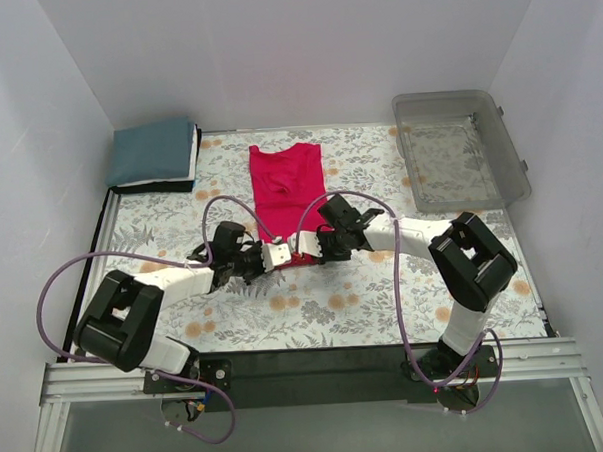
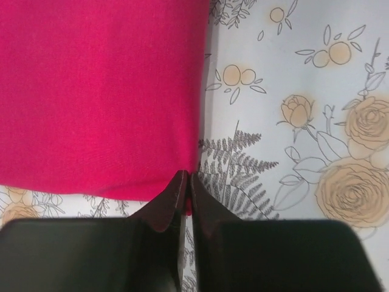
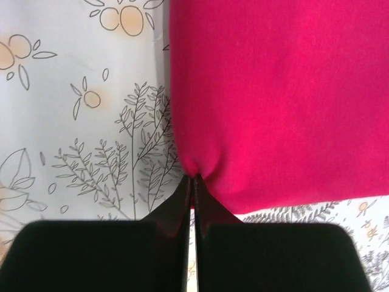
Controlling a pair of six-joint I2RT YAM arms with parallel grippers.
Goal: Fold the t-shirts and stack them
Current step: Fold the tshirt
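Closest to me, the two arms reach in from the near edge of the table point(image 1: 385, 304), which has a flower cloth on it. Their tips almost meet in the middle.

The left gripper point(image 1: 280, 255) point(image 2: 187, 176) has its two dark fingers point(image 2: 164, 207) pressed tight together. They pinch the near left corner of the pink t-shirt point(image 1: 288, 182) point(image 2: 97, 91). A little bit of pink shows between the fingers.

The right gripper point(image 1: 317, 247) point(image 3: 194, 177) is pinched tight too. It bites the near right corner of the same shirt point(image 3: 279, 91). The cloth bunches into small wrinkles right at the tips.

The pink t-shirt lies in the middle of the table. It looks long and thin, with its sides tucked in. Its near edge is at the grippers and its neck end points to the far wall.

Far away in the left corner, the blue t-shirt point(image 1: 153, 150) sits folded in a neat square. It rests on something with a white and black edge, but I cannot tell what that is. In the far right corner stands a see-through plastic bin point(image 1: 511, 162), well apart from both shirts.
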